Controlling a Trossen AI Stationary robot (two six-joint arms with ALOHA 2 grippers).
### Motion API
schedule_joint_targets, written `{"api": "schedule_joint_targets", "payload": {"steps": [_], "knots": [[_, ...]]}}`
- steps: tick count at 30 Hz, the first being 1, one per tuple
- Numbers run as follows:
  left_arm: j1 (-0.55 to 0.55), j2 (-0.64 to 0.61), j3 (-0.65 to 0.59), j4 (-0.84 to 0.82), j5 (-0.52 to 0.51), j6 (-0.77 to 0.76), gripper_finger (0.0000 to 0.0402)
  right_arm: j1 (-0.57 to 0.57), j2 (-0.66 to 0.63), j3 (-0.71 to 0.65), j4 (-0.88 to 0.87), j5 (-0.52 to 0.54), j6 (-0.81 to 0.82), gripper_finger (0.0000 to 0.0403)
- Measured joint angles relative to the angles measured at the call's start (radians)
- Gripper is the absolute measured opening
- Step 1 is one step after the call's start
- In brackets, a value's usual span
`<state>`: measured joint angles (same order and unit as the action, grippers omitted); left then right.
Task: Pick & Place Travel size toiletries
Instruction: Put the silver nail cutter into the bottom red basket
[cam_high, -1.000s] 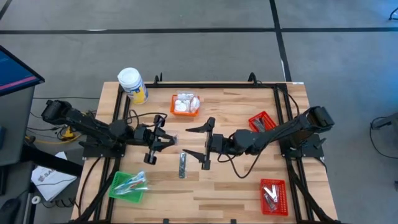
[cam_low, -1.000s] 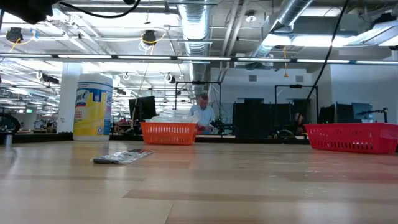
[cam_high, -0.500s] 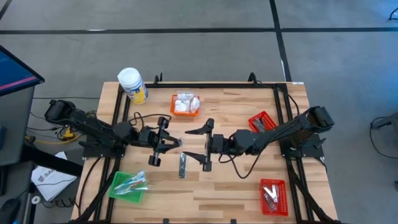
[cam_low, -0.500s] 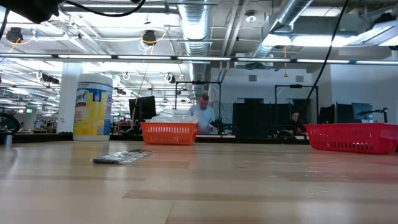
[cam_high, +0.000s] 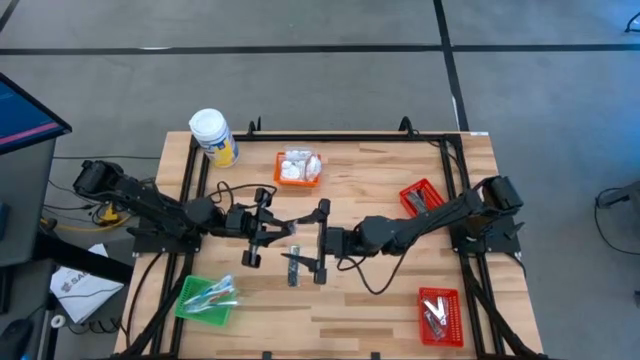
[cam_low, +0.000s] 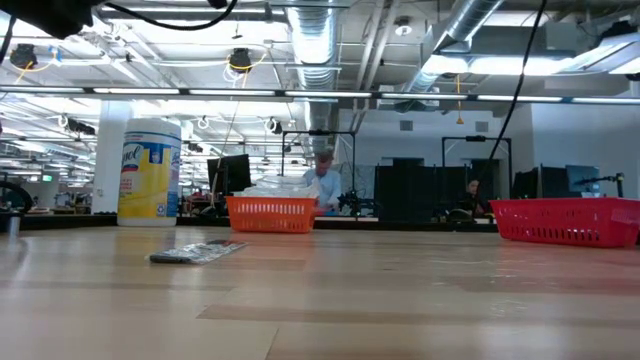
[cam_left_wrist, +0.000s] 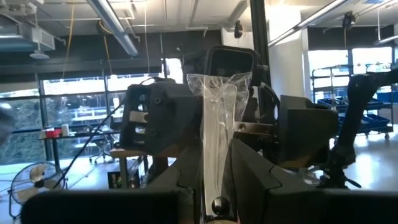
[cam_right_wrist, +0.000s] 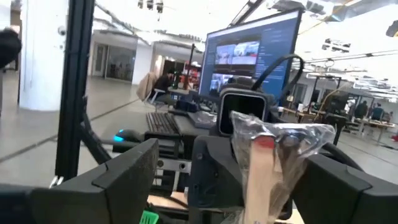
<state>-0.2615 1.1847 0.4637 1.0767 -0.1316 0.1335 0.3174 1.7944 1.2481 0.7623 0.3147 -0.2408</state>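
Observation:
My left gripper (cam_high: 270, 234) hangs over the table's middle left, shut on a thin clear-wrapped stick (cam_left_wrist: 217, 118). The stick points toward my right gripper (cam_high: 305, 238), which faces it, wide open. In the right wrist view the stick's free end (cam_right_wrist: 268, 163) stands between the right fingers, apart from both. A slim dark sachet (cam_high: 292, 265) lies flat on the table below the two grippers and also shows in the low view (cam_low: 197, 253). Neither gripper shows in the low view. My left gripper pinches the stick's near end (cam_left_wrist: 216, 186) between its two fingers. The fingers lie level, pointing toward the table's right, along the stick. The stick juts out past the fingertips, lifted clear of the table.
An orange basket (cam_high: 298, 168) with white packets stands at the far middle, and a white-lidded jar (cam_high: 213, 137) at the far left. A green basket (cam_high: 208, 298) with clear-wrapped items is near left. Two red baskets (cam_high: 421, 196) (cam_high: 438, 312) stand on the right.
My left gripper has carried the stick only slightly toward the table's right. My right gripper, still wide open, has gone toward the table's left to meet it, so its fingers now stand on either side of the stick's free end. The sachet has stayed put.

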Motion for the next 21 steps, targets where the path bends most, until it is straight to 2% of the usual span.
{"api": "schedule_joint_targets", "payload": {"steps": [4, 10, 15, 21], "knots": [[-0.007, 0.000, 0.000, -0.001, 0.001, 0.001, 0.0048, 0.008, -0.006, 0.000, -0.001, 0.001, -0.005, 0.0298], [-0.008, 0.000, 0.000, -0.003, 0.002, 0.001, 0.0048, 0.004, -0.007, 0.000, -0.004, 0.004, 0.011, 0.0246], [-0.007, 0.000, 0.000, -0.002, 0.011, 0.001, 0.0048, -0.006, -0.008, 0.000, -0.024, 0.003, 0.014, 0.0182], [-0.008, 0.000, -0.002, -0.003, 0.023, 0.001, 0.0048, -0.006, -0.008, 0.000, -0.032, 0.008, -0.008, 0.0082]]}}
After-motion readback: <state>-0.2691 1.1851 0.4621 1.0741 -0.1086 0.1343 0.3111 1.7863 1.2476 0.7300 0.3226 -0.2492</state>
